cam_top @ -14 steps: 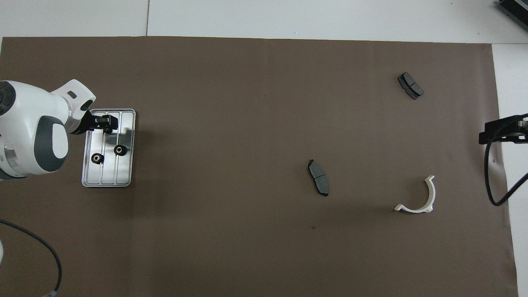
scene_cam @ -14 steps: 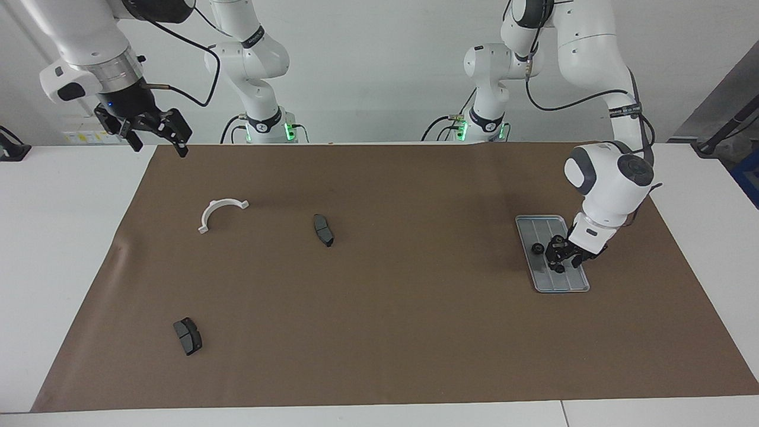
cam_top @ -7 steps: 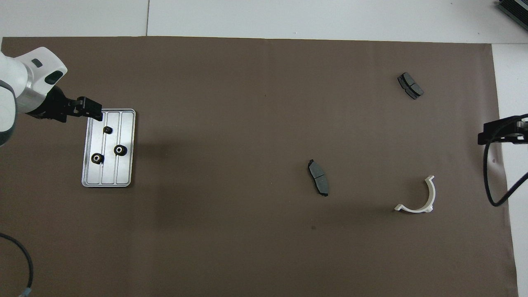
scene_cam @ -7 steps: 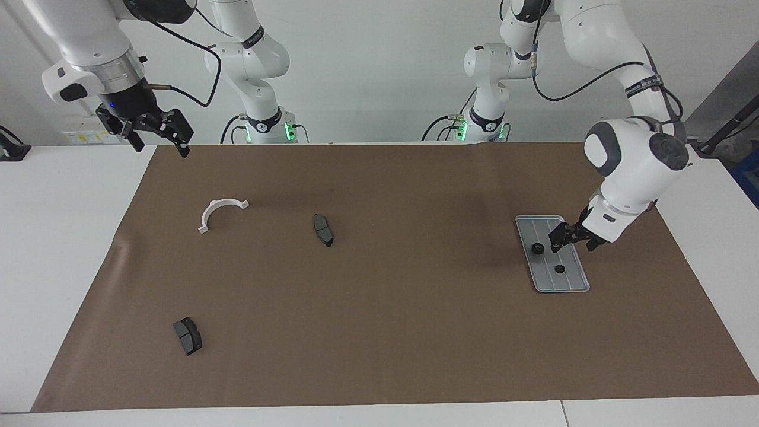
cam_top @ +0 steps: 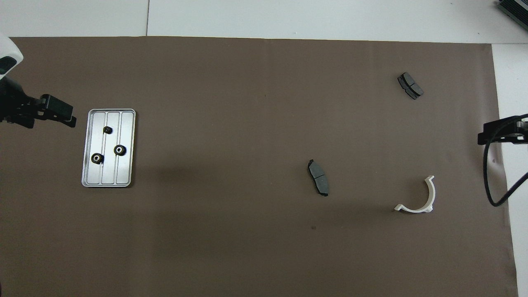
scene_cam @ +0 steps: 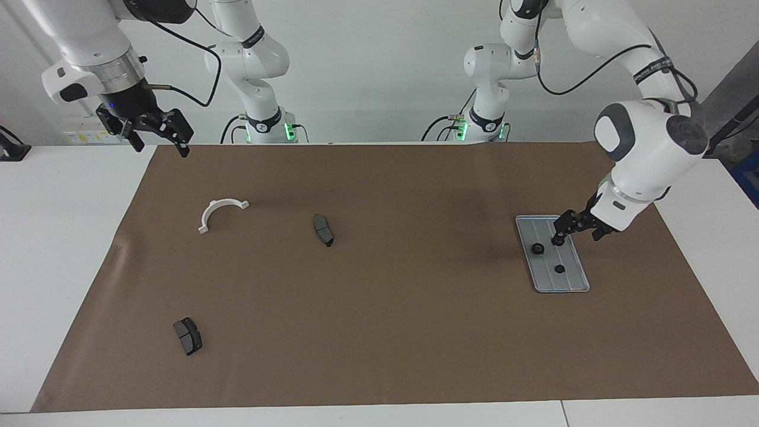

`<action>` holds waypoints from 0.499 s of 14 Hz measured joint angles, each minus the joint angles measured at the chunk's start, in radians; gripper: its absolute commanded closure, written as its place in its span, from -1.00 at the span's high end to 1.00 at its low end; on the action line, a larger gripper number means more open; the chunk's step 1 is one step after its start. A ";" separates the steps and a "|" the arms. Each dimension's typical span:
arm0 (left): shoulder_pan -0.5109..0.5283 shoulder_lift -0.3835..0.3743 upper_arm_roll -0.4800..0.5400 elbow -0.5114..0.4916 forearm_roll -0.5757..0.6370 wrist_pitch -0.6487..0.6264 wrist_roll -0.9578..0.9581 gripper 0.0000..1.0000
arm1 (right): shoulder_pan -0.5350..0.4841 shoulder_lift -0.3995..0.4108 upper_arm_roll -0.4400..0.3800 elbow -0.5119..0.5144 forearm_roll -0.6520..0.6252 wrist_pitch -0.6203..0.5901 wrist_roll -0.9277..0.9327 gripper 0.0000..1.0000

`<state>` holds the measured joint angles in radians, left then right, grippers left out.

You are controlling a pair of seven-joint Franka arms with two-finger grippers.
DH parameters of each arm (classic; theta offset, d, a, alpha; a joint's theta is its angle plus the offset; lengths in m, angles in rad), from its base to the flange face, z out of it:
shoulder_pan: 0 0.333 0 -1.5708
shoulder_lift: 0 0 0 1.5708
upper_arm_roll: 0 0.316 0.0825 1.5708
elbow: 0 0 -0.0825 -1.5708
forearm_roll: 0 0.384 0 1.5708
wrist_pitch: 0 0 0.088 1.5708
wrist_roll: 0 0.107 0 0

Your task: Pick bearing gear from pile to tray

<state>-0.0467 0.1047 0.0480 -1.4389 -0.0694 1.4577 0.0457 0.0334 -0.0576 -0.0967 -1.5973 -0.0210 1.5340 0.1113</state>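
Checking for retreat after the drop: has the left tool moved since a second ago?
Yes. The left tool has lifted off the tray toward the left arm's end of the table.

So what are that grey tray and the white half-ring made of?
The tray looks like metal, probably brushed aluminium: silver-grey, with a soft sheen and pressed lengthwise grooves. The white half-ring looks like moulded plastic: matte, uniformly white and thin-walled with small end tabs. Neither can be confirmed by sight alone.

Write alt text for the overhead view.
Three small black gears lie in a silver tray on brown paper. The left hand is beside the tray; two brake pads and a white bracket lie toward the right arm's end.
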 measured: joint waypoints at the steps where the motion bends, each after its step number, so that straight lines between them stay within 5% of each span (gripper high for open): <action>1: 0.000 -0.012 0.000 0.000 0.000 -0.003 -0.016 1.00 | 0.000 0.000 0.000 0.000 0.000 0.000 0.001 1.00; 7: 0.000 -0.023 0.000 -0.002 0.001 -0.003 -0.037 1.00 | 0.000 0.000 0.000 0.000 0.000 0.000 0.001 1.00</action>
